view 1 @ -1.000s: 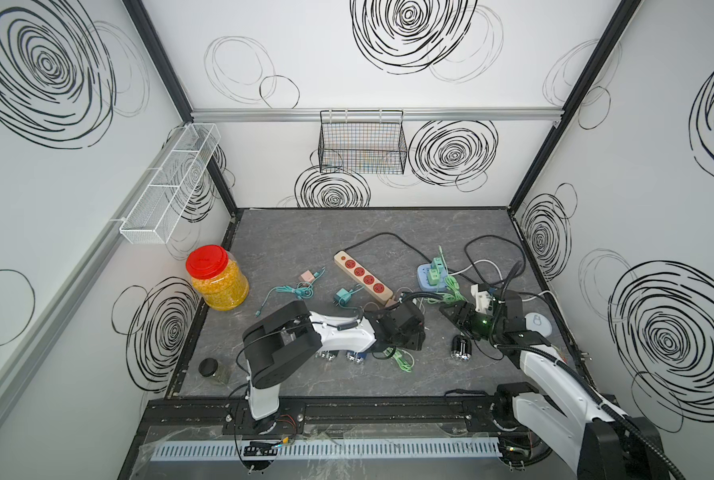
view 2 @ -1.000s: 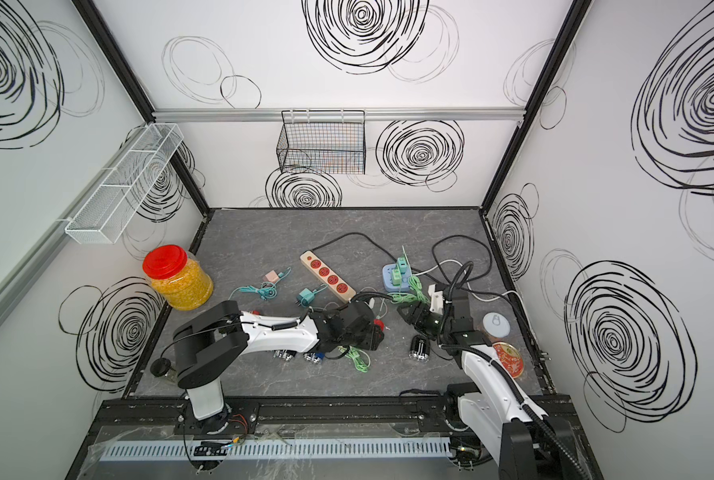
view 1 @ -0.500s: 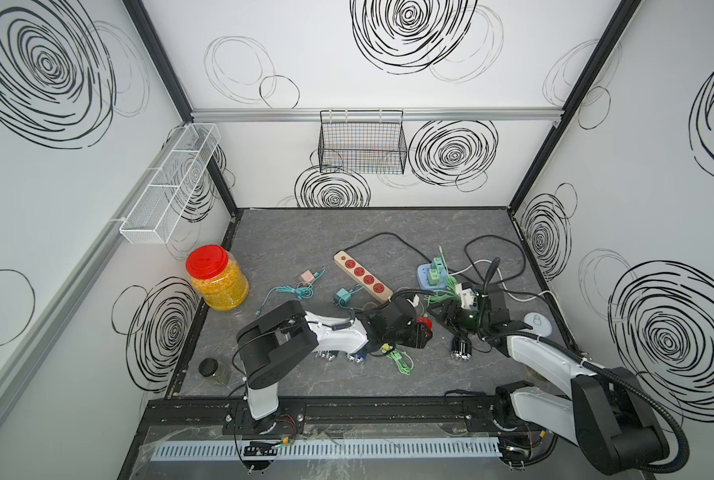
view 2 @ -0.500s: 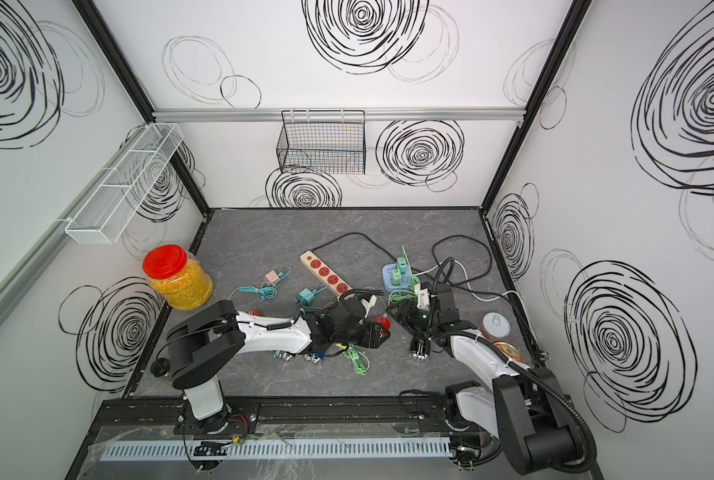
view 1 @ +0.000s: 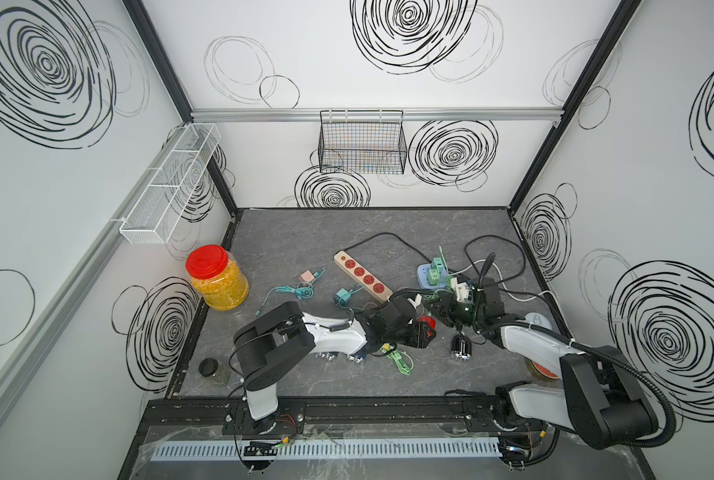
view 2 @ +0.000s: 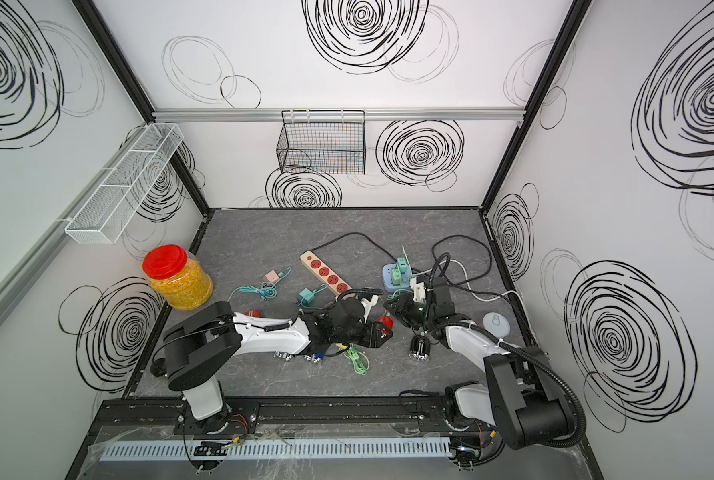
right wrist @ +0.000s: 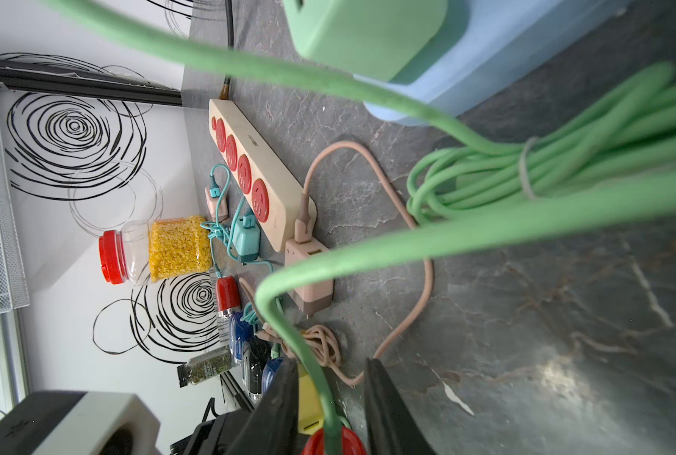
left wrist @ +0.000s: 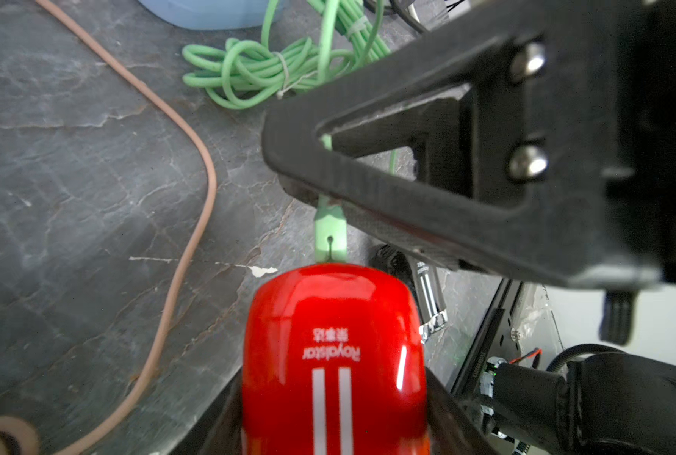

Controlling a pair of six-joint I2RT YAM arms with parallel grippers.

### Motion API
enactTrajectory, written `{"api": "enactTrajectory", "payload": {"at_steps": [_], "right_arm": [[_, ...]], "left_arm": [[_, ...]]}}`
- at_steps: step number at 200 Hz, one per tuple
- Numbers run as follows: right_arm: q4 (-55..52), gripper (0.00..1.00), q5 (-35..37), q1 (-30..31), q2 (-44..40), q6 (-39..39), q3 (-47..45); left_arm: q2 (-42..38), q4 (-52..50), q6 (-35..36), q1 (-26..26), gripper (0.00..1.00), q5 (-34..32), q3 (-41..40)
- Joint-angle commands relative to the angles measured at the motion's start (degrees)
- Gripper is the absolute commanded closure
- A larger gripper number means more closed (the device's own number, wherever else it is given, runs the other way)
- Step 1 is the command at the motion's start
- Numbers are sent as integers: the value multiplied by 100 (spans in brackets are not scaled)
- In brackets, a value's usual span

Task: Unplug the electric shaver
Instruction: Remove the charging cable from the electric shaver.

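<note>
Green plug (left wrist: 330, 236) in shaver (left wrist: 334, 354), left-wrist view

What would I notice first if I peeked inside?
A shiny red shaver in the middle front of the table, gripped by the left tool, with a green cable plugged into it. Then the jar of yellow bits with a red lid, by the table's left edge.

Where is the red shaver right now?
In both top views the red shaver is near the table's front middle, held in the left gripper, between the beige power strip and the black shaver.
</note>
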Motion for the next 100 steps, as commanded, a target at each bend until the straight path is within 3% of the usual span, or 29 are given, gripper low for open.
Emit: {"api": "enactTrajectory", "payload": {"at_steps": [1, 45, 100], "right_arm": [[220, 75, -61, 24, 18, 87, 128], [47, 93, 35, 18, 5, -25, 248], [-422, 95, 383, -243, -13, -381, 383]], "left_arm": [[-173, 388, -37, -37, 72, 81, 29], [-192, 287, -47, -55, 72, 46, -41], [-238, 135, -13, -107, 72, 50, -161]]}}
